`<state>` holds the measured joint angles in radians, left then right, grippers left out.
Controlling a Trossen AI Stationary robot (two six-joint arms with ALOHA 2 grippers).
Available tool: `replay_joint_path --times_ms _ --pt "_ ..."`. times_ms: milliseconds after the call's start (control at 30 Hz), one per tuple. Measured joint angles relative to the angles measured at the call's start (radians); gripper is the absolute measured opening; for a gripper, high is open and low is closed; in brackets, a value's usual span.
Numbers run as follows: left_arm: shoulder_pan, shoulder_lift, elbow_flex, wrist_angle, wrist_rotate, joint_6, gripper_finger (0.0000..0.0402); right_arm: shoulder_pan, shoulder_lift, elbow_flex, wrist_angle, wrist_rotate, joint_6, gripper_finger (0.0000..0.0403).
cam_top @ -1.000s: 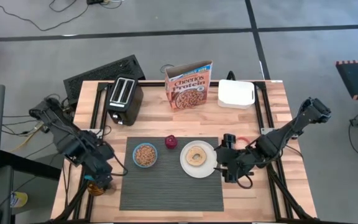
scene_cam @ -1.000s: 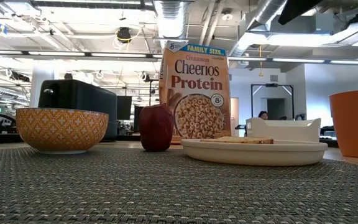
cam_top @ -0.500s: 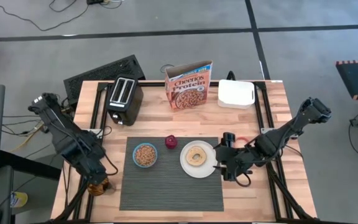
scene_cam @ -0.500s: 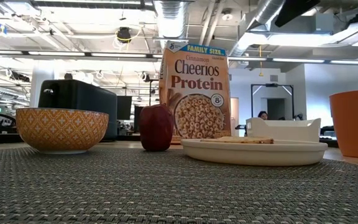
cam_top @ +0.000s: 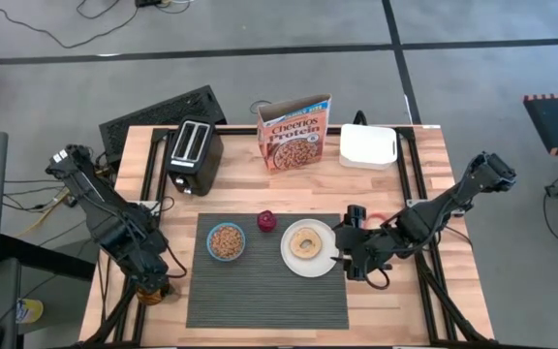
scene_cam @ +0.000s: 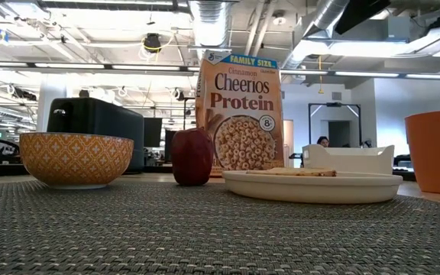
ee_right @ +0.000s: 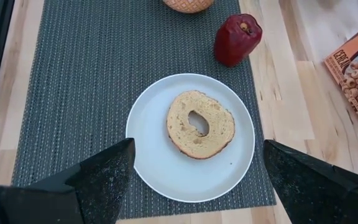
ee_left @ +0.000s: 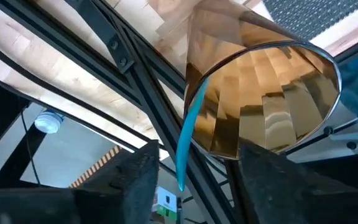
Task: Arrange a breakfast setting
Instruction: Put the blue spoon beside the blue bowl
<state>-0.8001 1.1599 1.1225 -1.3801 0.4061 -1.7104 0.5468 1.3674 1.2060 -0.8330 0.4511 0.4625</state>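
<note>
High view: the left hand [cam_top: 153, 288] hangs over an orange cup [cam_top: 149, 292] beside the placemat [cam_top: 264, 276]. Left wrist view: fingers [ee_left: 137, 180] half open and closing around the blue spoon handle; the light, slippery spoon [ee_left: 187, 134] inside wants a handle-tip pinch. Right wrist view: right hand [ee_right: 194, 177] wide, bagel [ee_right: 200, 123] plated.

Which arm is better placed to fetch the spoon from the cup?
Left. The left end effector hovers right over the orange cup holding the blue-handled spoon, fingers open. The right end effector is open beside the plate, across the placemat.
</note>
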Motion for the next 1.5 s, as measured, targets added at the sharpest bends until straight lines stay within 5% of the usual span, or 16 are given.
replay_joint_path --times_ms 367,667,1500 --pt "0.0 0.0 0.0 0.001 -0.002 0.024 0.0078 0.0 0.0 0.0 0.0 0.0 0.0 0.038" --pt "0.0 0.0 0.0 0.003 -0.001 0.024 0.0018 0.0 0.0 0.0 0.0 0.0 0.0 0.038" --pt "0.0 0.001 0.137 -0.041 0.043 -0.026 0.0 0.0 0.0 0.0 0.001 0.0 -0.003 0.038"
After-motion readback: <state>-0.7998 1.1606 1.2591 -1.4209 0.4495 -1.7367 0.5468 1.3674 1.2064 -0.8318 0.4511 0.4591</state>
